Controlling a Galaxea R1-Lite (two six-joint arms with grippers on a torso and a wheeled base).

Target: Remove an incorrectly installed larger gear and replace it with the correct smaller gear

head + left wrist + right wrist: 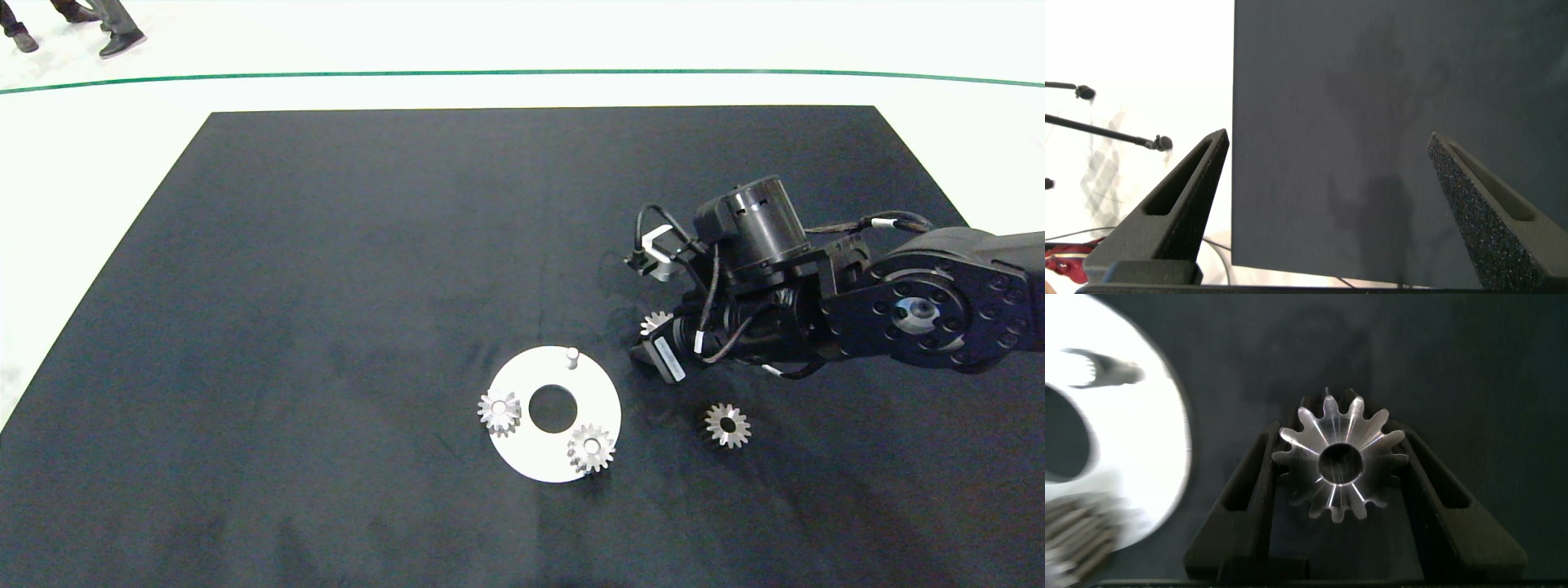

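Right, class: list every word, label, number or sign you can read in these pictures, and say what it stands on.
None can be read.
White tags on the right arm's cables: any print is too small to read.
The gears, the white plate and the black mat show no lettering.

Black jointed right arm [922, 310], looped black cables, white label tags, round screw-ringed joint, dark wedge-shaped pincer fingers [1167, 212]

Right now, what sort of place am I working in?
Probably a robot test or demo floor, not a workshop: a black mat lies on a white surface with a green line, someone's shoes show beyond it, and a white disc with gears sits on the mat.
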